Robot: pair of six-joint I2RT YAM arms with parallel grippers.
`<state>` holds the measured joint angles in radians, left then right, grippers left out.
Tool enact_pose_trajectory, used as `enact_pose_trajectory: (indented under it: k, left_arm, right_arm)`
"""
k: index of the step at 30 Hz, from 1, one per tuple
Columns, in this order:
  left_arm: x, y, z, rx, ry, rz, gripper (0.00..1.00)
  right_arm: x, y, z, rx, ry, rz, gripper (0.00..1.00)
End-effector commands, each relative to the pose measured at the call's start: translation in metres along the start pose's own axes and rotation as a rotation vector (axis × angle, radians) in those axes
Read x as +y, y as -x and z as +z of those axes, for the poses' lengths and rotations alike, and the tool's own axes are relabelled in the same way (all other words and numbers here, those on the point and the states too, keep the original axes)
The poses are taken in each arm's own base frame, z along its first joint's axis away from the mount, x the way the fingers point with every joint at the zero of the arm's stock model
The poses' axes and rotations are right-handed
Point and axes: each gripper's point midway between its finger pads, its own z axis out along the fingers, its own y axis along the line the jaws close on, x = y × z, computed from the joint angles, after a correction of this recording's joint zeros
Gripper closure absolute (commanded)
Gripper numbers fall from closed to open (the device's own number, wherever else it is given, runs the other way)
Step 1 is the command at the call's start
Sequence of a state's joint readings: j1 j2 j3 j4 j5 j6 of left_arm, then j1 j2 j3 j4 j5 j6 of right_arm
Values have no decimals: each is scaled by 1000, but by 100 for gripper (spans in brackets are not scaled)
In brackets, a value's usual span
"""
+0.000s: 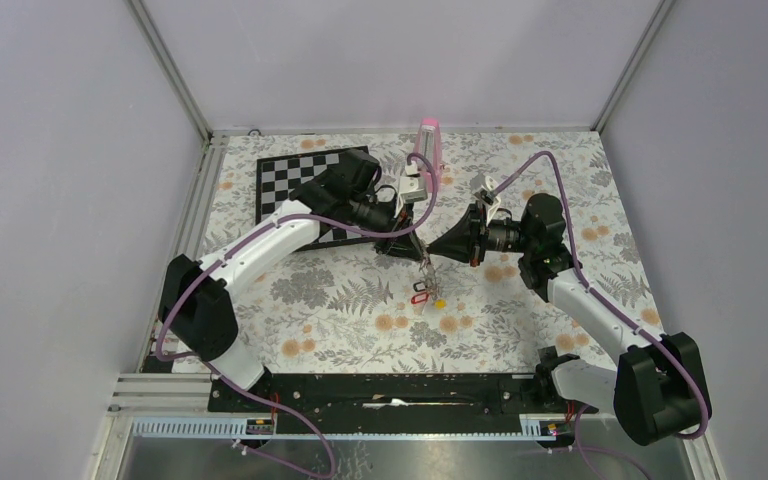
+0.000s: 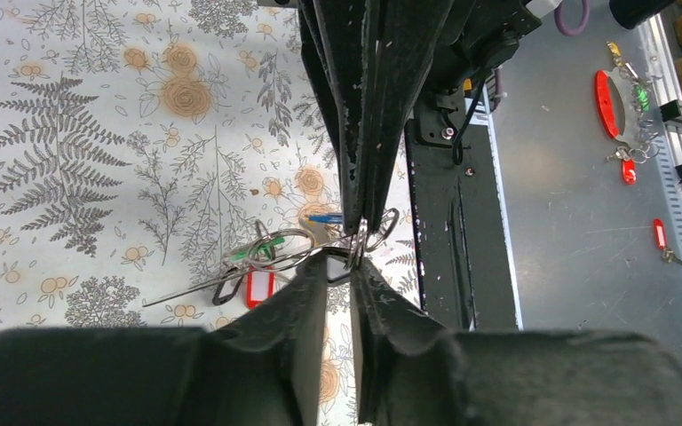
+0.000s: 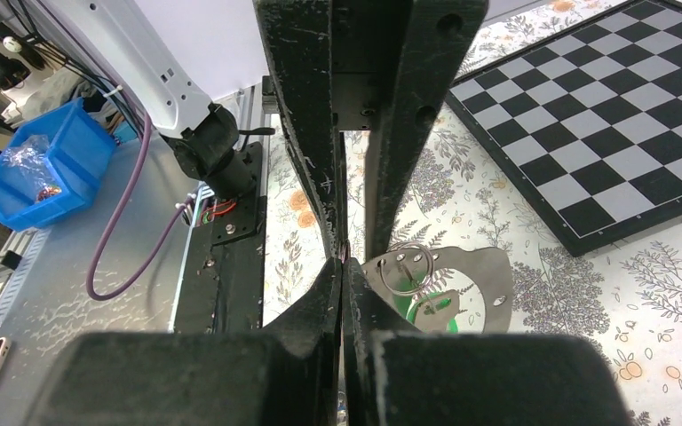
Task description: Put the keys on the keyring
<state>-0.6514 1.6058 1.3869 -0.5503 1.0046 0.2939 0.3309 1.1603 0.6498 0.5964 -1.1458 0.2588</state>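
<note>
- Silver wire of the keyring loops over the floral table and runs up to where the two arms meet, near the table's middle in the overhead view.
- The right tool reaches in from 3 o'clock. Its fingers are pressed flat together with no gap. In the left wrist view its tips nip a small silver loop that looks like part of the keyring.
- The left tool reaches in from 9 o'clock and stands tip to tip with the other. A narrow slit shows between its fingers. The wire crosses at that slit, but I cannot tell whether the fingers touch it.
- The keys are bunched just at 6 o'clock of the meeting point. Whether they lie on the table or hang just above it cannot be told.
- In the left wrist view, a red tag and a black tag sit side by side. A green tag lies inside the wire loop and a blue tag is close to the right tool's tips. A yellow tag shows overhead, just beside the red one.
- A chessboard lies at 10 o'clock of the tools, partly under the left arm.
- A pink upright object stands at 12 o'clock, by the far edge.
- Off the table, on a grey surface, lie spare red-tagged keys.
</note>
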Motion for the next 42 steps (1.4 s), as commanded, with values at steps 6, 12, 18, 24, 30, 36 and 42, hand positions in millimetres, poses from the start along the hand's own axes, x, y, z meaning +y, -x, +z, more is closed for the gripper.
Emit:
enact_pose_trajectory:
  k: [6, 12, 18, 24, 30, 36, 42]
  left_arm:
    - [-8, 28, -16, -68, 28, 158, 64]
    - [-15, 31, -16, -80, -11, 172, 62]
    - [-11, 30, -12, -78, -28, 152, 68]
    - [-9, 29, -9, -74, -37, 137, 76]
    - [-6, 33, -5, -78, -57, 114, 87]
    - [-5, 35, -6, -74, -45, 125, 100]
    - [-2, 17, -20, 111, 104, 248, 100]
  right_arm:
    - [4, 16, 0, -26, 13, -116, 100]
    - [2, 14, 0, -22, 6, -116, 100]
    - [1, 14, 0, -22, 4, -115, 100]
    - [1, 13, 0, -21, 3, -114, 100]
    - [0, 12, 0, -21, 1, -112, 100]
    - [-2, 9, -1, -10, -13, -117, 96]
    - [-12, 10, -9, 28, -71, -161, 63]
